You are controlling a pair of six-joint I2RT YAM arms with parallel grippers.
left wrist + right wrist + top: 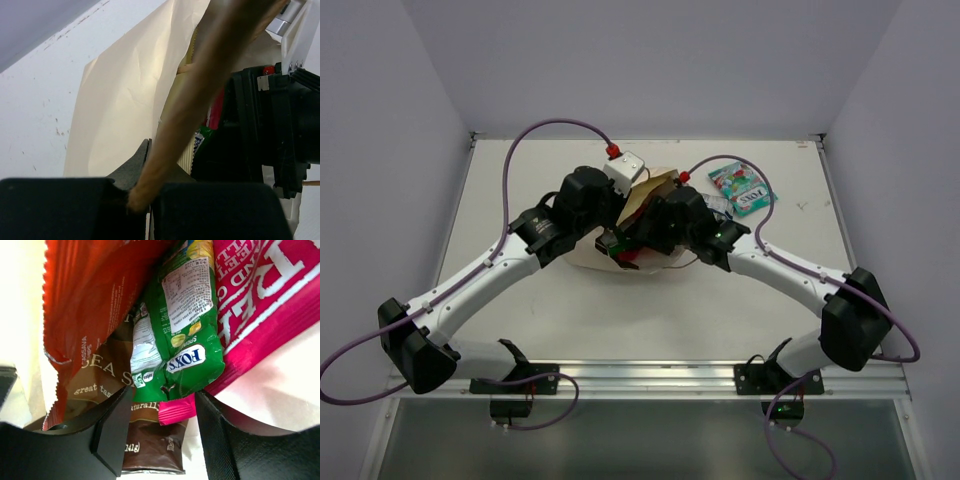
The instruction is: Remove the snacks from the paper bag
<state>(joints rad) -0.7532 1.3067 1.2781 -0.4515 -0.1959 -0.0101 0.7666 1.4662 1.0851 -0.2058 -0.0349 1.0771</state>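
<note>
While inside the paper bag (120,100), green packet (185,330).

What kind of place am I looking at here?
Probably a robotics lab test cell: a white table boxed in by plain walls, a left arm and right arm bolted at its near edge, purple cables trailing from them.

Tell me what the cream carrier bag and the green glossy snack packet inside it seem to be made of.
The cream carrier bag looks like matte paper: soft creases, no shine. The green glossy snack packet is probably plastic or foil film, given its glare and wrinkles.
</note>
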